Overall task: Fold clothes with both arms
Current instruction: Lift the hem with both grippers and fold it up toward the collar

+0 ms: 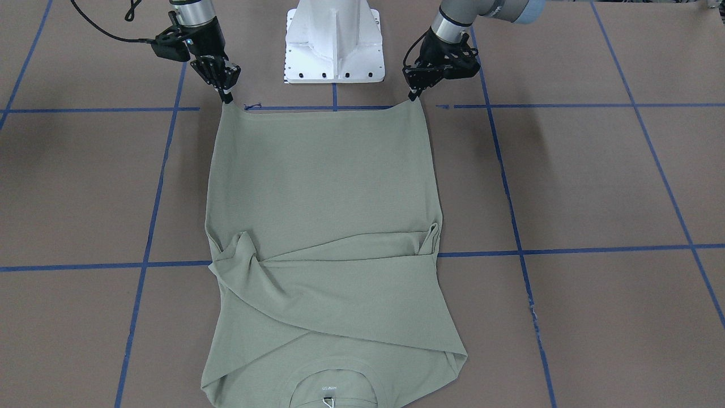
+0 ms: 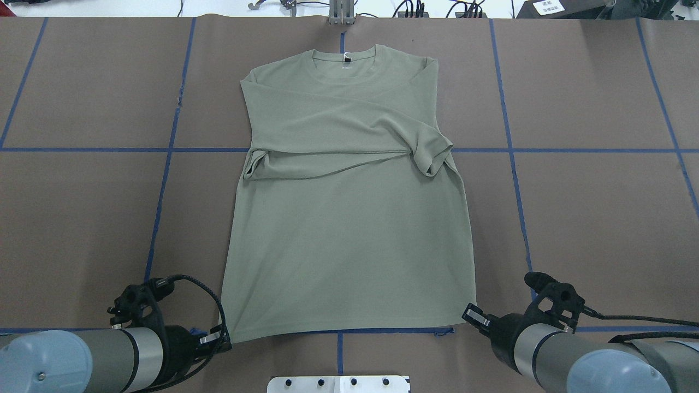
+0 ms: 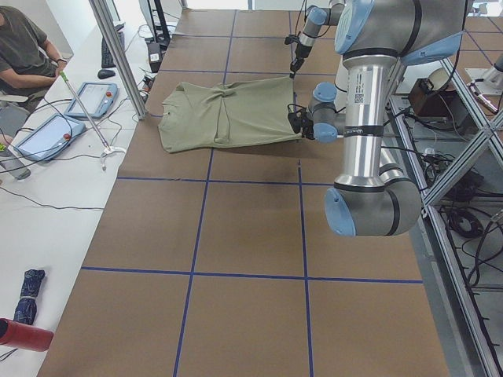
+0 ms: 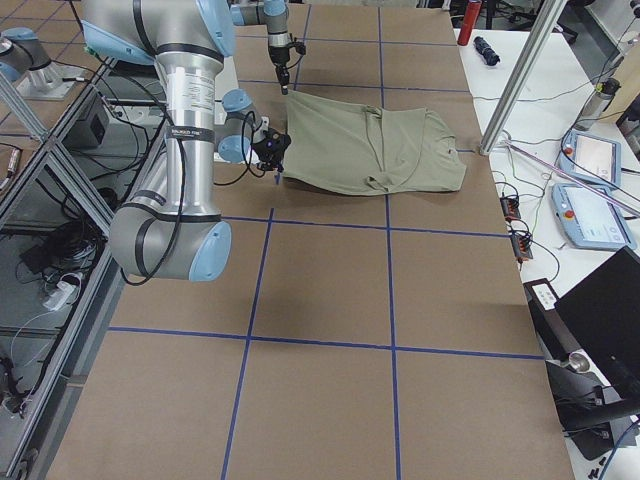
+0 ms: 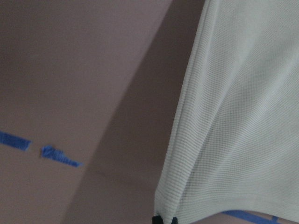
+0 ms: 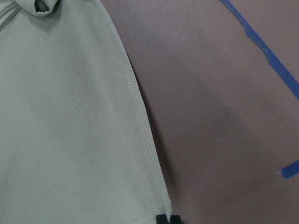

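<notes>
**Both hem corners pinched, shirt (image 2: 349, 229) spread between the arms**

Left side — the left arm (image 2: 109, 349) comes in low at the near edge of the tabletop (image 2: 82, 218). The left jaws are pressed together on the near-left hem corner. In the left wrist view the two black fingertips (image 5: 158, 219) sit close, with the knit edge caught between them. The cloth by that corner stands a little off the surface, and a dark shadow falls beside it.

Centre — the pale sage-green knit lies lengthwise on the tabletop. Its hem is toward the robot and its round collar (image 2: 344, 60) is at the far end. A small white tag (image 2: 345, 54) shows inside the neck. Both sleeves (image 2: 338, 158) are folded in across the chest as one overlapping band, bunched thicker at its right end. The body below the band lies mostly smooth. The hem runs nearly straight from one set of jaws to the other, along a blue tape line (image 2: 382, 330). The white pedestal base (image 2: 338, 383) sits just nearer the robot, apart from the cloth.

Right side — the right arm (image 2: 546, 344) mirrors the left at the same near edge. The right jaws are closed on the near-right hem corner. The right wrist view shows the fingertips (image 6: 161, 219) tight together at the very tip of the cloth, with the side seam running away from them. Brown tabletop lies beside the seam.
</notes>
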{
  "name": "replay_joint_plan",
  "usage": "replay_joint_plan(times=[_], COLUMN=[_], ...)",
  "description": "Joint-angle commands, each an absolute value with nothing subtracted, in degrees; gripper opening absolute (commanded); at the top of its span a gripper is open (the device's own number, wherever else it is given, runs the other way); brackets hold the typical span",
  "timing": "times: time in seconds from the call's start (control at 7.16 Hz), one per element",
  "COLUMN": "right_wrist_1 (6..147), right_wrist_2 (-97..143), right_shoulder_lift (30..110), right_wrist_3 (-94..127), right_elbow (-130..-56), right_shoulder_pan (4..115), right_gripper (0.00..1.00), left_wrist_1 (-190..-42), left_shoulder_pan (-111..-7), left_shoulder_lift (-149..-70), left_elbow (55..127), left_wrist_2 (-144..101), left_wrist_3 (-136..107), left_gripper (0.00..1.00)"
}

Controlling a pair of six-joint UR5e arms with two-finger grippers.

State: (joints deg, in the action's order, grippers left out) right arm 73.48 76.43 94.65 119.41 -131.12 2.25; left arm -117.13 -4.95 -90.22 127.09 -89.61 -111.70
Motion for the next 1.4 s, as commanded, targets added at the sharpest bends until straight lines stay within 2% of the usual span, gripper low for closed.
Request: replay_joint_plan(times=[0.0,0.14,0.28,0.42,0.56,0.7,0.84,0.98,1.26], right_wrist_1=[73.56,73.56,73.74,73.74,74.96,79.67,82.07,81.92,81.48], right_wrist_2=[85.48,85.78,85.96,86.48,87.53,91.28,96.10,97.46,97.56], right_shoulder_lift=[99.90,100.63,98.37,91.74,82.53,76.00,71.24,68.58,59.89], right_wrist_3=[119.44,119.44,118.57,114.82,107.82,104.27,99.19,94.62,88.18], right_elbow=[-138.82,-142.26,-141.25,-135.67,-128.83,-123.80,-119.40,-113.96,-98.78], right_shoulder_pan=[1.67,2.89,7.69,13.56,18.84,24.55,31.05,35.72,42.16], right_gripper=[0.00,0.00,0.00,0.00,0.00,0.00,0.00,0.00,0.00], left_wrist_1=[-115.49,-114.01,-111.64,-110.49,-110.22,-109.87,-109.86,-110.39,-111.36], left_shoulder_pan=[-0.45,-0.70,-3.75,-8.48,-16.44,-21.92,-27.37,-31.08,-38.37], left_shoulder_lift=[-89.21,-89.30,-89.99,-92.70,-97.16,-101.64,-107.69,-109.93,-114.59], left_elbow=[133.04,135.76,136.75,136.06,132.75,125.23,118.02,113.77,105.34], left_wrist_2=[-89.82,-89.82,-89.74,-90.00,-90.17,-90.61,-93.83,-94.74,-94.66], left_wrist_3=[-117.67,-118.29,-117.52,-110.72,-99.87,-96.62,-93.02,-91.42,-84.86], left_gripper=[0.00,0.00,0.00,0.00,0.00,0.00,0.00,0.00,0.00])
